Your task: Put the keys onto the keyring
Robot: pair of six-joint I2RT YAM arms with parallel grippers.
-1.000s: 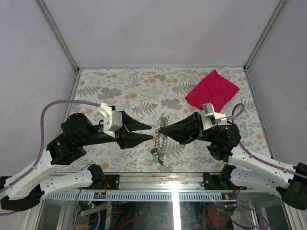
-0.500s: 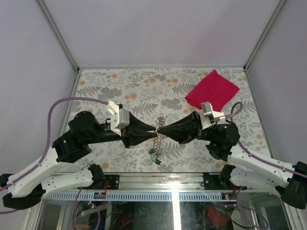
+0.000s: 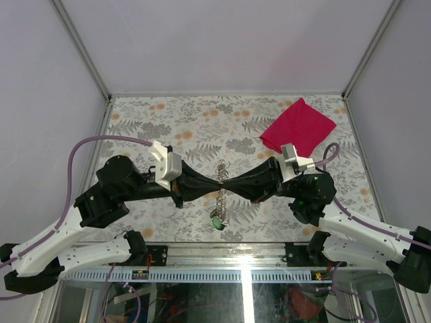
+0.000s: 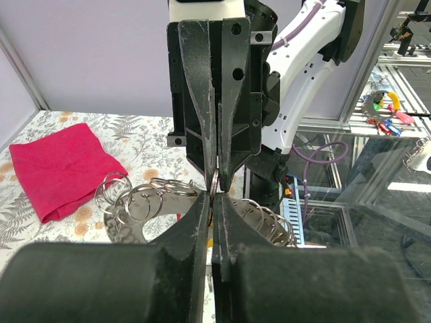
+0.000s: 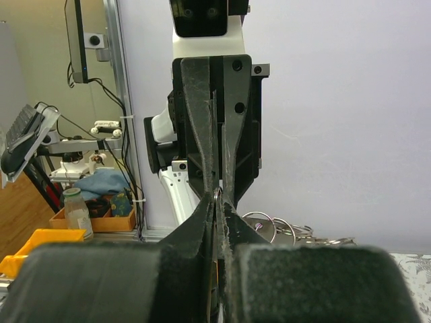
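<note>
My left gripper (image 3: 217, 183) and right gripper (image 3: 229, 183) meet tip to tip above the table's middle. Both are shut on the same thin metal keyring (image 4: 214, 186), seen edge-on between the pads; it also shows in the right wrist view (image 5: 217, 194). A chain of several linked steel rings (image 3: 221, 198) hangs from the pinch down to a small green tag (image 3: 217, 221). More rings (image 4: 131, 202) fan out beside the left fingers. The keys are mostly hidden: only a yellow sliver (image 4: 209, 242) between the left fingers and a red speck (image 4: 178, 216) show.
A red cloth (image 3: 298, 126) lies flat at the back right of the floral tabletop (image 3: 168, 121). Grey walls close in the left, back and right sides. The arm bases and a metal rail (image 3: 222, 252) run along the near edge.
My left gripper was open a second ago; it has moved right and shut on the ring held by the right gripper. The hanging chain has shifted slightly with them.
</note>
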